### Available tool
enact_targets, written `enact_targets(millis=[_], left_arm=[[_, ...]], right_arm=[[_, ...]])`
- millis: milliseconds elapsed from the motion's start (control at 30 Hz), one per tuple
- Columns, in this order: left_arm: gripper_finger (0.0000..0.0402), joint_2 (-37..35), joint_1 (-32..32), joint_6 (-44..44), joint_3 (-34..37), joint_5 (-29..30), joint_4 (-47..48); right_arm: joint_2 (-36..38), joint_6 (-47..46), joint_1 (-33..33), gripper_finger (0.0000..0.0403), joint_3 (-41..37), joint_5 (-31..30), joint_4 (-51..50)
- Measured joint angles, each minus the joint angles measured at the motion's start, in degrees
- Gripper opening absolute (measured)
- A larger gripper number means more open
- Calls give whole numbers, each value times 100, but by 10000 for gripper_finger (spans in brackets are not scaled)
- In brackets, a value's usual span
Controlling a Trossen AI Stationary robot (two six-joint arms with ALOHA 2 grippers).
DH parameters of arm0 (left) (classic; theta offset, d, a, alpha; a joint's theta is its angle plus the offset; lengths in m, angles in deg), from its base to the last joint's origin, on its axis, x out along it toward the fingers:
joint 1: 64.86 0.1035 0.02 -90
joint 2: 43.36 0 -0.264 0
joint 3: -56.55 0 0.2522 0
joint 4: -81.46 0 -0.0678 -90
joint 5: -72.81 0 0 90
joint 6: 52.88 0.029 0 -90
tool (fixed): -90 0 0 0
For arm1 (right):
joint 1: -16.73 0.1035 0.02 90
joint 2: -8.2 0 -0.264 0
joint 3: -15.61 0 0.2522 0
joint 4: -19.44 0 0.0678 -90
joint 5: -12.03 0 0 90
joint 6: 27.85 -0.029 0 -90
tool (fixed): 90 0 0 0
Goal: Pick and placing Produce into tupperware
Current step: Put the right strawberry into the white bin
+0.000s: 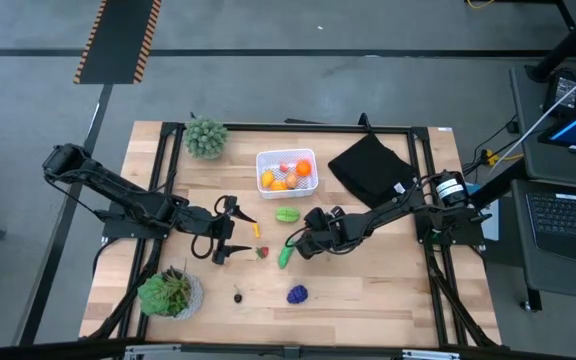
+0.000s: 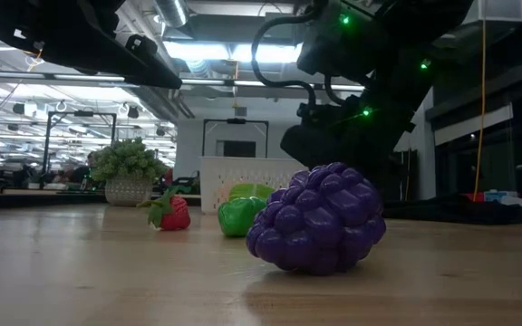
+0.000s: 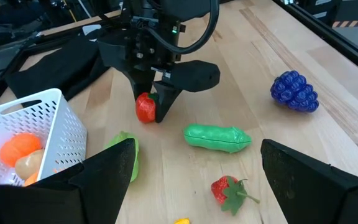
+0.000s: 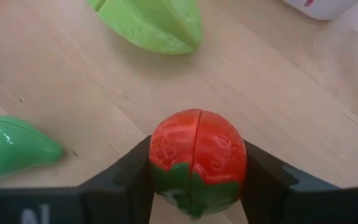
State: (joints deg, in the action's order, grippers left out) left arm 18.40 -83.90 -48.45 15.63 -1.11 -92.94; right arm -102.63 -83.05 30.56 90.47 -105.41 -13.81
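My right end effector [image 4: 197, 180] is clenched on the red strawberry [image 4: 197, 163] between both fingers; the tupperware [image 1: 287, 170] lies just beyond, nearer this arm.

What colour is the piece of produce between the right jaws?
Red with a green base: a toy strawberry-like fruit, shown best in the right wrist view, with the right gripper closed on it.

Bright overhead ceiling lights, soft shadows, blurred background in low view.
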Motion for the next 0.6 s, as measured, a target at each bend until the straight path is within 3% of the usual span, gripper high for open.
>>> enact_targets(millis=[400,600], left_arm=[[339,0,0,0,0,0,0],[339,0,0,2,0,0,-2]], right_arm=[[35,199,-11,181,0,71,-4],[495,612,-12,183,-13,134,-54]])
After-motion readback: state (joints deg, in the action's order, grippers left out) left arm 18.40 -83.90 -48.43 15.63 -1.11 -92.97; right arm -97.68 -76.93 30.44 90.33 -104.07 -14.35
